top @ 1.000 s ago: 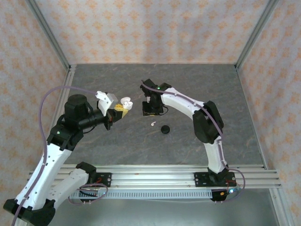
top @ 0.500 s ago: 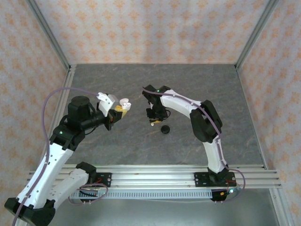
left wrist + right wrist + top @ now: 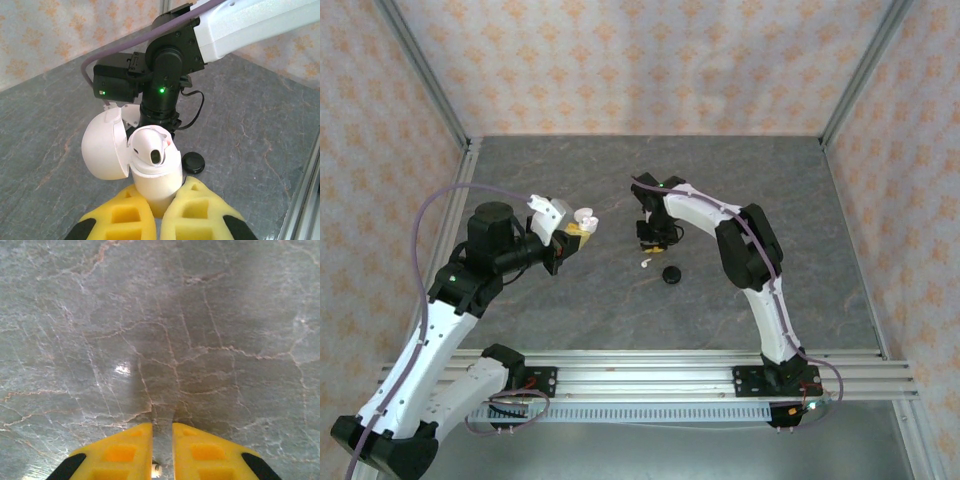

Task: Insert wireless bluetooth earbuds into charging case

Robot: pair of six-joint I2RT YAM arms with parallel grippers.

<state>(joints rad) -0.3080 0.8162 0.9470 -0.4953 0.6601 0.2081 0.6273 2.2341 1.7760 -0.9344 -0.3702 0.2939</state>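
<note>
My left gripper is shut on the white charging case and holds it upright above the table. Its lid hangs open to the left, and one white earbud sits in the top. Another white earbud lies on the table just near of my right gripper. That gripper points down close to the table, jaws a narrow gap apart with nothing between the tips. A small white bit shows low in the gap; I cannot tell if it touches the fingers.
A small black round case rests on the grey marbled table right of the loose earbud. My right arm's wrist hangs just beyond the held white case. Patterned walls and metal posts ring the table.
My right gripper's jaws narrowed; it dipped over the loose white earbud, then drew back a little farther away. That earbud stayed in place. The left arm barely shifted.
</note>
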